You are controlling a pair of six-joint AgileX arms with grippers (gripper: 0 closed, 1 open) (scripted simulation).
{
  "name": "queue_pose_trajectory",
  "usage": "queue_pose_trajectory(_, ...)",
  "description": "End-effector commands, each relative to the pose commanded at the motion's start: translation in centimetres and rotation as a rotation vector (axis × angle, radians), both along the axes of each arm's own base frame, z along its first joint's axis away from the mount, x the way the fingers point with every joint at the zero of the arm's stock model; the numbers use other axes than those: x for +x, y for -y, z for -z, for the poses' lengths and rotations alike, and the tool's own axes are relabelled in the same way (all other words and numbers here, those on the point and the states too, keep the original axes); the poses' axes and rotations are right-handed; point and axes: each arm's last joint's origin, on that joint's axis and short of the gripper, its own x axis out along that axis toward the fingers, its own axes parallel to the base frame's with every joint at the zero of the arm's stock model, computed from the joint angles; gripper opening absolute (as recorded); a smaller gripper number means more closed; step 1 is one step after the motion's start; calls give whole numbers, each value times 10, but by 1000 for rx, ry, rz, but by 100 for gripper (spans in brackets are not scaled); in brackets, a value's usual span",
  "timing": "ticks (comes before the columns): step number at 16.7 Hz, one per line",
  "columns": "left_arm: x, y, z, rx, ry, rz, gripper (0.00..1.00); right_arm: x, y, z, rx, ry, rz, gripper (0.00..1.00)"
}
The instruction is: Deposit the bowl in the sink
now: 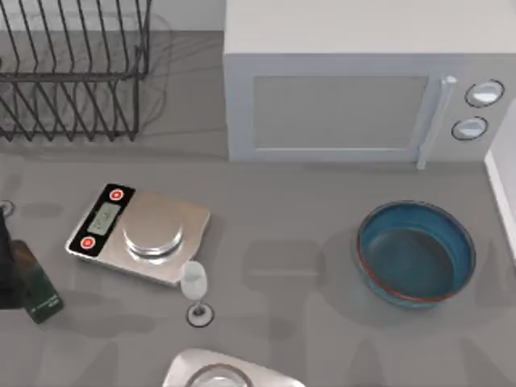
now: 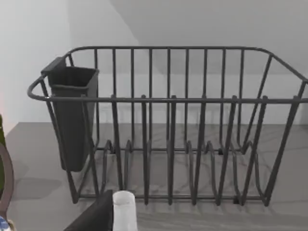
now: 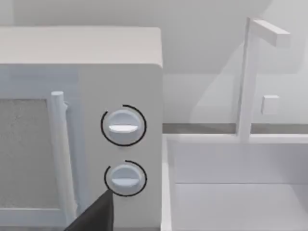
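Dish rack (image 1: 72, 72): dark wire, upper left of the top view, cut off by the top and left edges. In the left wrist view it stands whole against a pale wall, with a dark cutlery holder (image 2: 72, 115) hung on one end.

Dark green object (image 1: 36, 282): left edge of the top view, partly cut off beside a black shape; what it is cannot be told.

Kitchen scale (image 1: 137, 234): silver, left of centre, tilted, with a black panel and two red buttons.

Wine glass (image 1: 193, 290): clear, standing just beside the scale's lower corner; stem and foot faint against the grey table (image 1: 282, 242).

Pale rounded object (image 1: 230, 372): bottom centre of the top view, cut off by the lower edge, not identifiable.

Microwave (image 1: 355, 97): white, upper centre to right, door handle and two round knobs at its right end. The right wrist view shows the knobs close up.

Bowl (image 1: 416, 254): blue, reddish-brown rim, dark teal inside; upright on the table at right of centre, below the microwave, untouched.

Sink (image 3: 236, 192): white basin beside the microwave in the right wrist view, with a white faucet (image 3: 250, 77) behind it; in the top view just a pale strip at the right edge.

Grippers: a dark wedge sits at the lower edge of each wrist view; whether either gripper is clenched or released cannot be told.
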Motion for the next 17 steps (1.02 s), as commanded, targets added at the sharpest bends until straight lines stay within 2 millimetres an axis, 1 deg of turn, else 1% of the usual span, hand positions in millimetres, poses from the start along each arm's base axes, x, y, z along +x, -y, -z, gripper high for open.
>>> queue_pose_trajectory(3,0,0,0,0,0,0,100,0,0,-2,2,-10,-3,100)
queue_pose_trajectory(5,0,0,0,0,0,0,100,0,-2,-11,14,-55,-16,100)
queue_pose_trajectory(8,0,0,0,0,0,0,100,5,-5,-38,41,-189,-42,100)
queue_pose_trajectory(10,0,0,0,0,0,0,100,16,-9,-58,60,-328,-57,100)
queue_pose_trajectory(12,0,0,0,0,0,0,100,34,-14,-76,73,-503,-67,100)
queue_pose_trajectory(14,0,0,0,0,0,0,100,60,-22,-88,79,-700,-71,100)
queue_pose_trajectory(17,0,0,0,0,0,0,100,105,-37,-93,72,-999,-61,100)
